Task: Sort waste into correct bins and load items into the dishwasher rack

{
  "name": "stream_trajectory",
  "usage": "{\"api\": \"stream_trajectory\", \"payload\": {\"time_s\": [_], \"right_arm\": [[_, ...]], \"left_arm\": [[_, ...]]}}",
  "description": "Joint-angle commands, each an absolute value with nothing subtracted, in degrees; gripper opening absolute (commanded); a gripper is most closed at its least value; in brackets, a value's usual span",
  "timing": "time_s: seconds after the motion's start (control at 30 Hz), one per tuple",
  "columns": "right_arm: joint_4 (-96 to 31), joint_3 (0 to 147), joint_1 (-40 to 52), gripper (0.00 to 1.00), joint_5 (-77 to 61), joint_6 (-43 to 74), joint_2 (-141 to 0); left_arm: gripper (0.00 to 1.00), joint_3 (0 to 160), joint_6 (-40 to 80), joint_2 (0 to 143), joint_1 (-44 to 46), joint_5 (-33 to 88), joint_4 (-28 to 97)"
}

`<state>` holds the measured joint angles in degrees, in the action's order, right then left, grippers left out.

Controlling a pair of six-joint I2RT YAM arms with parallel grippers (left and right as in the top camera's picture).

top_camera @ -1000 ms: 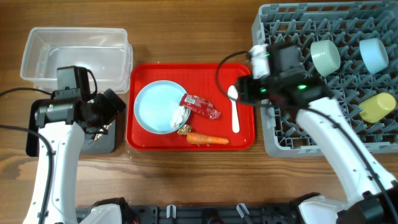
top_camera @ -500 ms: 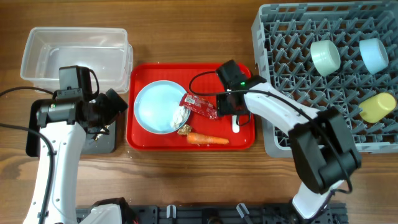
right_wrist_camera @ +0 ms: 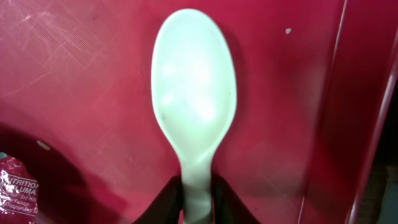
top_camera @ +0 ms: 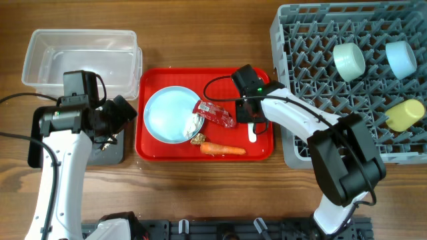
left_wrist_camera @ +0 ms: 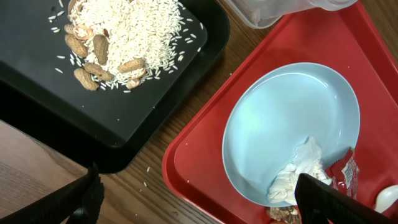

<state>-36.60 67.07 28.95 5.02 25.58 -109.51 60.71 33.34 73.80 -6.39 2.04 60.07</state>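
Note:
On the red serving tray (top_camera: 148,143) lies the white spoon (right_wrist_camera: 194,93), and my right gripper (right_wrist_camera: 196,200) is shut on its handle; from overhead that gripper (top_camera: 252,119) covers most of the spoon (top_camera: 251,137). The light blue plate (top_camera: 167,113) carries crumpled tissue (left_wrist_camera: 301,169). A red wrapper (top_camera: 215,113), brown scraps (top_camera: 197,139) and a carrot (top_camera: 223,149) lie beside the plate. My left gripper (left_wrist_camera: 202,205) hangs open above the gap between the black tray (left_wrist_camera: 130,109) and the red tray. Rice and nut shells (left_wrist_camera: 118,37) lie in the black tray.
The clear tub (top_camera: 80,57) stands at the back left. The grey rack (top_camera: 313,80) on the right holds a pale green bowl (top_camera: 349,60), a light blue bowl (top_camera: 401,59) and a yellow cup (top_camera: 405,115). Loose rice grains dot the wood.
My right arm swung from the rack's edge down onto the red tray, and its jaws closed on the spoon's handle. The left arm has stayed still.

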Motion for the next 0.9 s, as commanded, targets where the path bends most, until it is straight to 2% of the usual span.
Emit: {"api": "stream_trajectory", "payload": {"time_s": [0.0, 0.07, 0.23, 0.43, 0.6, 0.87], "right_arm": [[-36.27, 67.07, 28.97, 0.13, 4.67, 25.69, -111.33], [-36.25, 67.07, 28.97, 0.09, 4.69, 25.69, -111.2], [-37.39, 67.72, 28.97, 0.09, 4.69, 25.43, -106.37], [-37.87, 67.83, 28.34, 0.09, 4.95, 17.67, -88.38], [-42.63, 67.83, 23.49, 0.09, 10.07, 12.27, -76.97], [-50.24, 65.84, 12.32, 0.09, 10.9, 8.75, -81.21]], "left_arm": [[1.0, 60.82, 33.3, 73.19, -6.11, 2.5, 60.25], [1.0, 60.82, 33.3, 73.19, -6.11, 2.5, 60.25], [1.0, 60.82, 33.3, 73.19, -6.11, 2.52, 60.27], [1.0, 60.82, 33.3, 73.19, -6.11, 2.5, 60.25], [1.0, 60.82, 33.3, 73.19, -6.11, 2.52, 60.23], [1.0, 60.82, 33.32, 73.19, -6.11, 2.52, 60.25]]}}
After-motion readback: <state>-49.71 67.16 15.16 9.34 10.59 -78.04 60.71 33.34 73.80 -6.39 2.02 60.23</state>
